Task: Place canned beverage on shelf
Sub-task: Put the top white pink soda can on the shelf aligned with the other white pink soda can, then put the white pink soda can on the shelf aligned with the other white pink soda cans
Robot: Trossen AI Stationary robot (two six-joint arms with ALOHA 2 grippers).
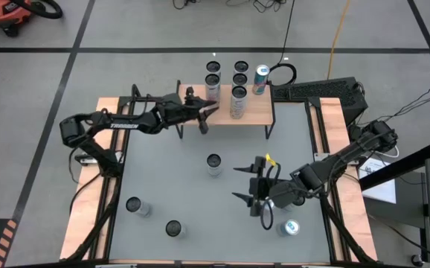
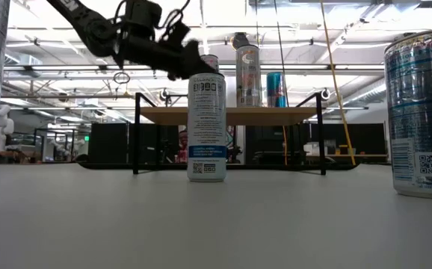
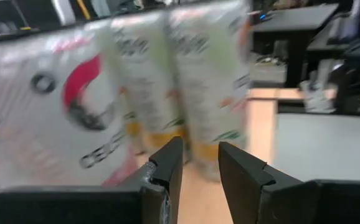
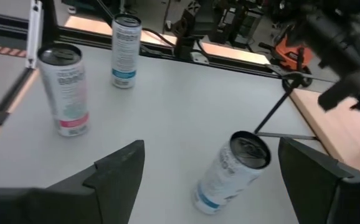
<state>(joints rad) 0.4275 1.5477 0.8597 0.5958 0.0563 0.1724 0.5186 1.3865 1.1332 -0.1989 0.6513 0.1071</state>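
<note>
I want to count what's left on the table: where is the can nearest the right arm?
In the high view, that can stands near the table's front right corner, just beside the right tool, which hangs open.

Shelf (image 1: 263,112): pale wood plank, thin black metal legs. Cans (image 1: 238,102): glossy metal, printed. Table (image 1: 185,186): matt smooth grey top, wood edges.

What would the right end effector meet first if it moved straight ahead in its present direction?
Probably the white-and-blue can standing mid-table: in the wrist view it sits between the open right end effector fingers, ahead of them. Depth is unclear, and it may lie slightly off-line.
</note>
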